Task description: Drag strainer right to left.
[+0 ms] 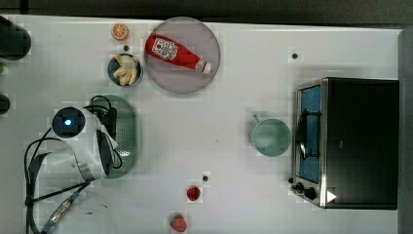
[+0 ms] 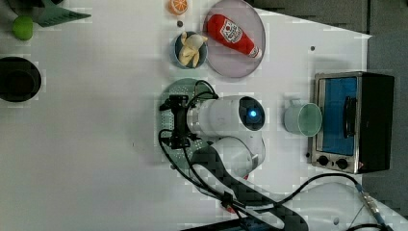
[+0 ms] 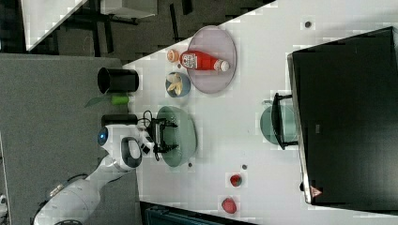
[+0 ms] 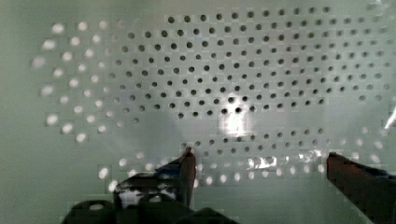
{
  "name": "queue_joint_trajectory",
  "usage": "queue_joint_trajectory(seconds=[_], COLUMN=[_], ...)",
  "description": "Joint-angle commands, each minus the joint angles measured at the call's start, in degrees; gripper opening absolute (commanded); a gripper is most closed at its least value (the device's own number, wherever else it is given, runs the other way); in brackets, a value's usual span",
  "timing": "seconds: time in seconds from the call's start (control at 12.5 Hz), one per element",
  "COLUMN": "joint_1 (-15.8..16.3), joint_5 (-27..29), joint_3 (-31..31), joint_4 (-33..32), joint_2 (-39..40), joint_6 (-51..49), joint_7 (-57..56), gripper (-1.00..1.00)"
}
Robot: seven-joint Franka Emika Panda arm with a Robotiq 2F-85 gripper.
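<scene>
The gripper is seen in the wrist view with its two dark fingers spread wide apart, nothing being held between them. Both fingertips are lowered into the pale sage-green oval perforated plastic strainer, close to its holed floor; actual contact cannot be confirmed. In the top view, the strainer is partly covered by the white robot arm.

Remaining positions are given relative to the strainer, as shown in the top view. A small dark bowl of banana pieces is located just above it. The large grey round plate, carrying a red ketchup bottle, is placed above and to the right. The round pale-green mug is set well apart to the right, beside the black and silver toaster oven. Two red strawberries lie below and to the right.
</scene>
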Motion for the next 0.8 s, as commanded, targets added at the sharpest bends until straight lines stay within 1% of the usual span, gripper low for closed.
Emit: queue_joint_trajectory(seconds=[0.08,0.32,0.8], joint_1=[2.4,4.3,7.0], joint_5=[0.3,0.3,0.4], joint_3=[0.5,0.5,0.5], joint_4=[2.2,4.6,9.7], joint_2=[0.4,1.8,5.1], joint_6=[-0.6,-0.5,-0.3], joint_7=[4.7,9.5,9.7], gripper=[1.0,1.0,1.0])
